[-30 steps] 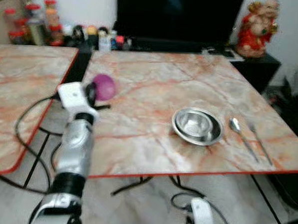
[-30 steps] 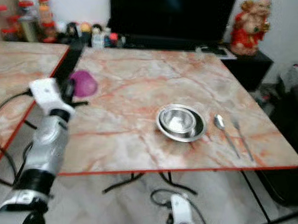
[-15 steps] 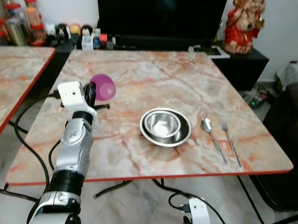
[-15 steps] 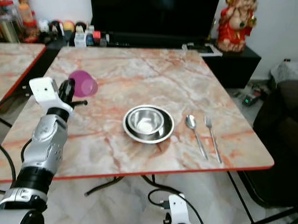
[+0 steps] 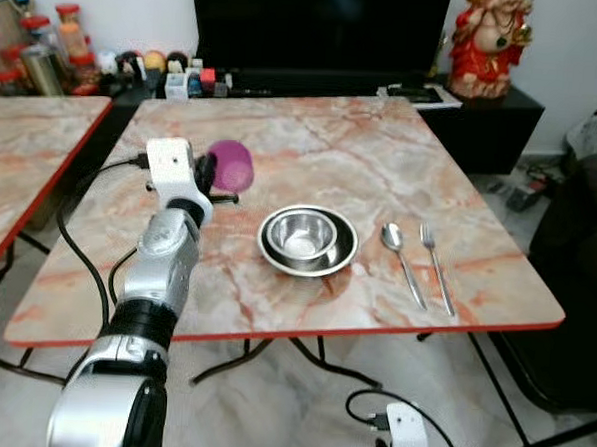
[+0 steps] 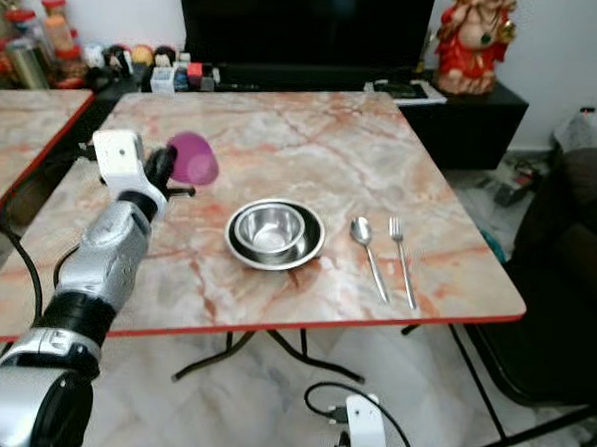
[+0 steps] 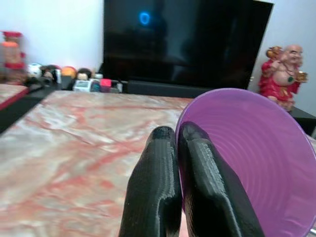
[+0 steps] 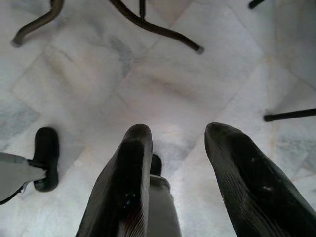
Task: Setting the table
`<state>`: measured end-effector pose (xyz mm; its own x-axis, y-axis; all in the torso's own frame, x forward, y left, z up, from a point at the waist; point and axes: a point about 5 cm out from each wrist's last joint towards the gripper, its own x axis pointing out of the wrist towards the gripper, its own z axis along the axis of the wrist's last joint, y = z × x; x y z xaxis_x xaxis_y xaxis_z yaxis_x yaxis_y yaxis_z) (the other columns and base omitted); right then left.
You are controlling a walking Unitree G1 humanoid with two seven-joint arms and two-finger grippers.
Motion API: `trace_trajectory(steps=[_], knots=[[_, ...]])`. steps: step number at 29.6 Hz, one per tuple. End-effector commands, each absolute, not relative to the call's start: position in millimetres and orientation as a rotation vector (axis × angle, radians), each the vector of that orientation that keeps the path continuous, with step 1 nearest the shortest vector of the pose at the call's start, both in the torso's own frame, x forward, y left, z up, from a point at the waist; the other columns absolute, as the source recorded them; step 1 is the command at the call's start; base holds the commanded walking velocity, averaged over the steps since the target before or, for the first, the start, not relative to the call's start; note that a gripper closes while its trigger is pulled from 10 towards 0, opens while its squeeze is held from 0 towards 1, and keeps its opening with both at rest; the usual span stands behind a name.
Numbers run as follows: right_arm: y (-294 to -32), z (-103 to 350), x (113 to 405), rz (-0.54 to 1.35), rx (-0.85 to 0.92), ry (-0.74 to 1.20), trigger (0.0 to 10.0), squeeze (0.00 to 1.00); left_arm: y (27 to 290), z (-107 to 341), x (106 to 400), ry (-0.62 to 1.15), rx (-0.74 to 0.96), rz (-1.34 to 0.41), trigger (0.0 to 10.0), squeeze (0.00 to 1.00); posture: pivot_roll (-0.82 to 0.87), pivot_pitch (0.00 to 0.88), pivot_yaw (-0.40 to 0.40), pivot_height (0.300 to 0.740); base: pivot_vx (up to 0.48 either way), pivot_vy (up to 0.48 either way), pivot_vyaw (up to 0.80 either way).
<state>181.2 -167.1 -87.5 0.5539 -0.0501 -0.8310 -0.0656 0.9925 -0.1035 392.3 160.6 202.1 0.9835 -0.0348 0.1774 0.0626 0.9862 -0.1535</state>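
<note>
The left pincer [image 7: 174, 163] grips the rim of a purple cup [image 5: 229, 165] above the tabletop [image 5: 311, 174] — left of the steel bowl [image 5: 308, 239] — while the right pincer [image 8: 190, 163] hangs open over the floor.

- The purple ribbed plastic cup [image 7: 256, 163] is cut off by the left wrist view's edge.
- The second marble-patterned, red-edged worktop [image 5: 21, 159] runs off-frame.
- The small jars and bottles [image 5: 47, 50] are too small to identify.

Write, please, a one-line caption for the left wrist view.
Left tool shut on the rim of a purple cup, above the marble table.
</note>
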Motion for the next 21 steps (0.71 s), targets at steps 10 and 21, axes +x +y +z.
trace_trajectory(steps=[10,21], knots=[[-168,-92,170,-0.031,-0.097,0.999,10.0,0.0,158,182,410,0.141,-0.132,-0.023,10.0,0.0,0.02,0.0,0.069,0.74,0.0,0.0,0.0],[-170,-97,158,-0.06,-0.083,1.02,10.0,0.0,137,177,413,0.252,-0.208,-0.054,10.0,0.0,-0.01,0.0,0.091,0.74,0.0,0.0,0.0]])
